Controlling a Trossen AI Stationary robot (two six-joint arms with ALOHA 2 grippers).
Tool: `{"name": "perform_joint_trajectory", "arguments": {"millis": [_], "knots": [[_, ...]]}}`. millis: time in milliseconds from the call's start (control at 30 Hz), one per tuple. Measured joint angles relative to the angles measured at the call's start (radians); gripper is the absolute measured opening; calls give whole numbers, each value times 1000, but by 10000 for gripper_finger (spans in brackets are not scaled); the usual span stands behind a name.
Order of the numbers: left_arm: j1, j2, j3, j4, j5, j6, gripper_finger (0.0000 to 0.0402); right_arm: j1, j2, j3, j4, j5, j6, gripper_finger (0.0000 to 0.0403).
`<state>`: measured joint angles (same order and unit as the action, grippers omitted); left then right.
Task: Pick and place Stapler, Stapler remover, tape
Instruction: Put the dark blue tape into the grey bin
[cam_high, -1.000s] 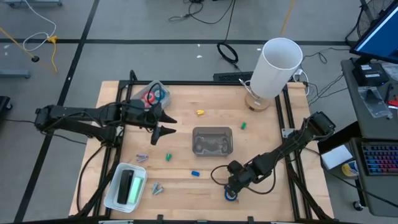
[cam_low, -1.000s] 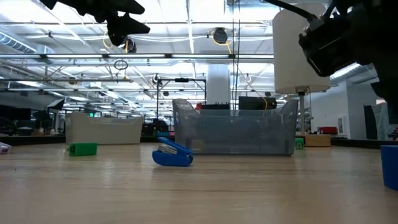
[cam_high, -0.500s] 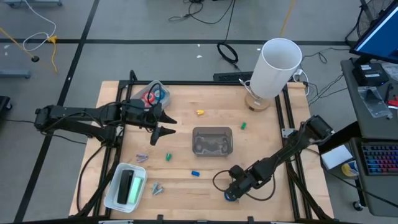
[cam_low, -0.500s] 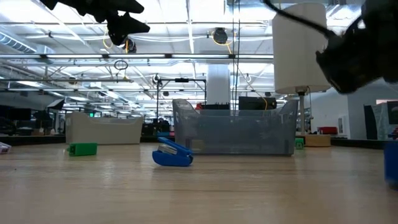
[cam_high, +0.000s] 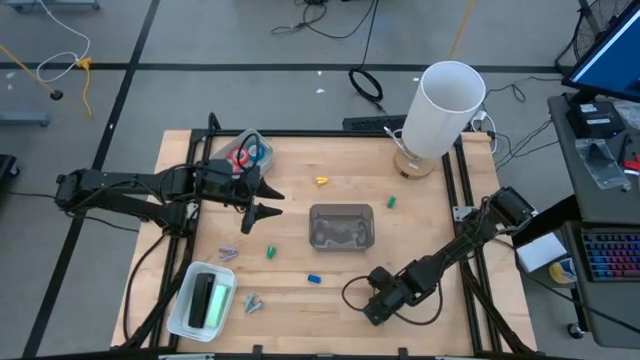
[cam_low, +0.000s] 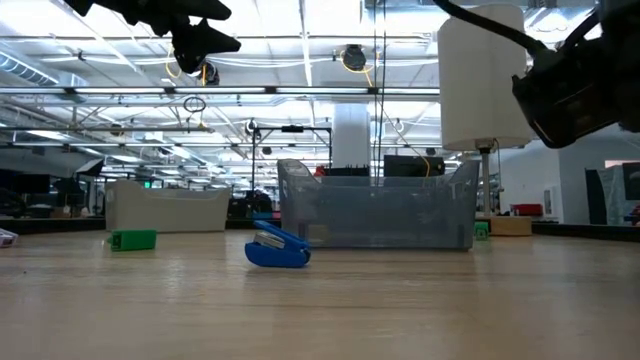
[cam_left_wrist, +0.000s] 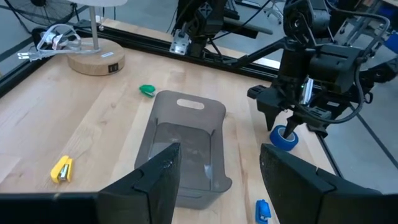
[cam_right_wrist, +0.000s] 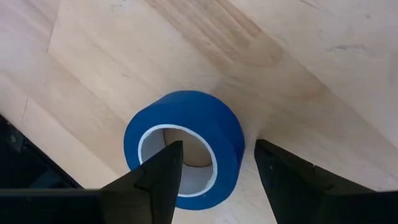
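Right gripper: fingers parted, straddling one wall of blue ring-shaped tape roll, near clear plastic bin.
Left gripper: fingers apart, empty, left of bin.

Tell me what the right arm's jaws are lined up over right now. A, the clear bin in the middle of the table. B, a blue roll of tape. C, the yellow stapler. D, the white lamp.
B: the right wrist view looks straight down on the blue roll of tape, one open jaw on either side of its right wall, and the left wrist view shows the right gripper directly above that roll near the table's edge.
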<state>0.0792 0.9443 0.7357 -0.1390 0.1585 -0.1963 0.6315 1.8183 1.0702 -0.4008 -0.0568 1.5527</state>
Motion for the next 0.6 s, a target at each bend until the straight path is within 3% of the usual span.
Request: {"name": "perform_joint_trajectory", "arguments": {"millis": [400,600], "knots": [[0,0,0,1,0,-25,216,-10,2,0,0,-8,-11,194],[0,0,0,16,-2,-71,216,-15,-23,-3,-10,-7,-52,120]]}}
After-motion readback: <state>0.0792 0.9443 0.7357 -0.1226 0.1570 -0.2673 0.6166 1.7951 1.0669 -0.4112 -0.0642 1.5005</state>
